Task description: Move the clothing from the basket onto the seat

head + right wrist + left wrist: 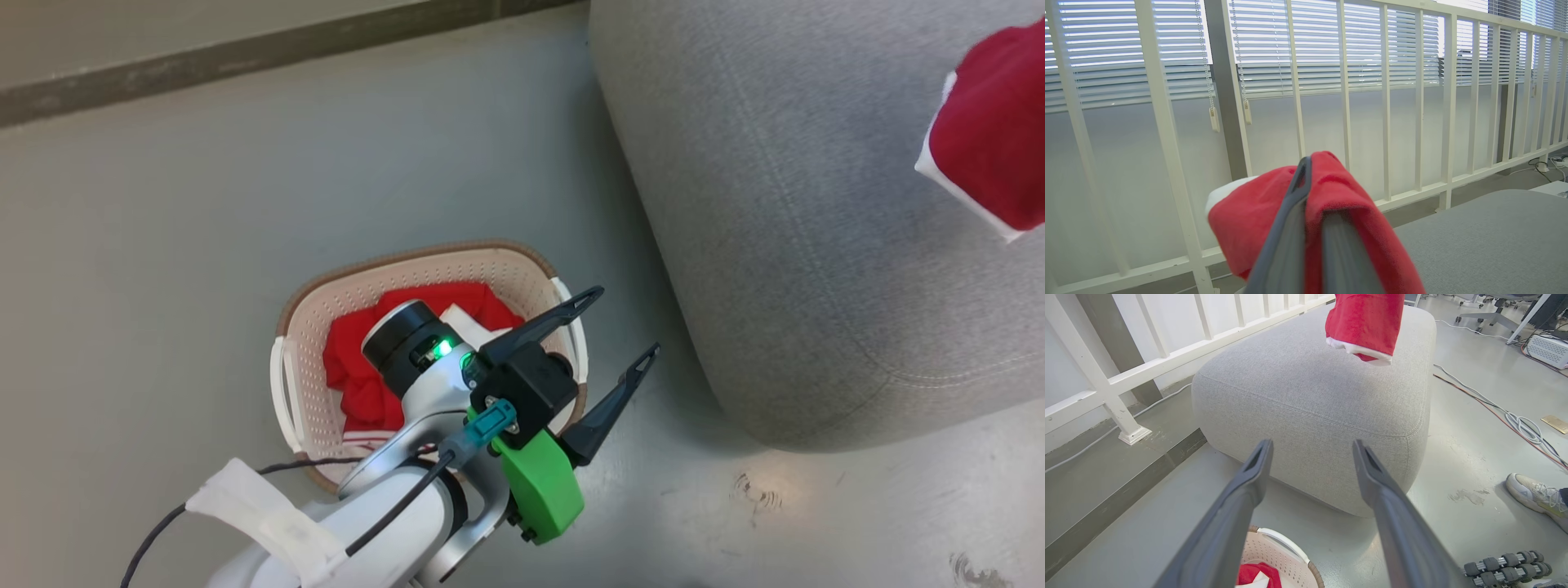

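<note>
1. The right gripper (1310,183) is clamped shut on a red garment (1347,196), whose cloth drapes over one finger. On release I judge it could cling to a finger and ride back off the seat (800,204).
2. That garment hangs over the seat at about 2 o'clock in the head view. Dropped too near the rounded edge, it may slide to the floor (204,245).
3. The left gripper (628,320) hovers over the 3 o'clock rim of the basket (424,257). Descending from there could knock or tip it.
4. The remaining clothing (359,367) lies bunched inside the basket, on the floor at the seat's 8 o'clock.
5. The left arm reaches in from 7 o'clock, its fingers spread wide and empty, pointing toward 2 o'clock. The right arm is raised, its fingers aimed at the white railing (1343,102).
</note>
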Controlling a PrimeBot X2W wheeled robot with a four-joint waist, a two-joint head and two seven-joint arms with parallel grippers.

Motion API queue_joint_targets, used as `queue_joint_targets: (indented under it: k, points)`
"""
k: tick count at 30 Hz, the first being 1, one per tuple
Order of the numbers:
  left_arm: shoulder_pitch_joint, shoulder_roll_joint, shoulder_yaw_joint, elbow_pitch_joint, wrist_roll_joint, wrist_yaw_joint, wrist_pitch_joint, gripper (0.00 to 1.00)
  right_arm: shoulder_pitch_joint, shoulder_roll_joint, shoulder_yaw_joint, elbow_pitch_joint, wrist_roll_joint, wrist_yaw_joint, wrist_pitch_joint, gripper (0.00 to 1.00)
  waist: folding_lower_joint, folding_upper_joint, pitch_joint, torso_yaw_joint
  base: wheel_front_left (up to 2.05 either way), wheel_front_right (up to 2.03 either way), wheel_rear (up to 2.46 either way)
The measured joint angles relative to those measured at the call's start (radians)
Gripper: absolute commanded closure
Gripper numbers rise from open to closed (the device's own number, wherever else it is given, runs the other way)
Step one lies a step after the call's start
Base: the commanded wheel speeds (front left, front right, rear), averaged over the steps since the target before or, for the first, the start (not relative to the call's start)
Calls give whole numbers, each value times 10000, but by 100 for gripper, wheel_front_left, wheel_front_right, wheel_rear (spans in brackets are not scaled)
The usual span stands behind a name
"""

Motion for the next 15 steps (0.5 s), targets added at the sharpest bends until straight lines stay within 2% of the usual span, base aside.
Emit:
queue_joint_targets:
  k: [11, 15]
  points:
    - [-511, 27, 19, -217, 188, 0, 293, 0, -463, -98, -418, 640, 196, 180, 0, 100, 0, 0, 1043, 420, 0, 0, 0]
    - [-568, 107, 84, -215, 205, 0, 295, 0, -456, 157, -451, 1064, 188, 234, 0, 100, 1, 0, 1398, 498, 0, 0, 0]
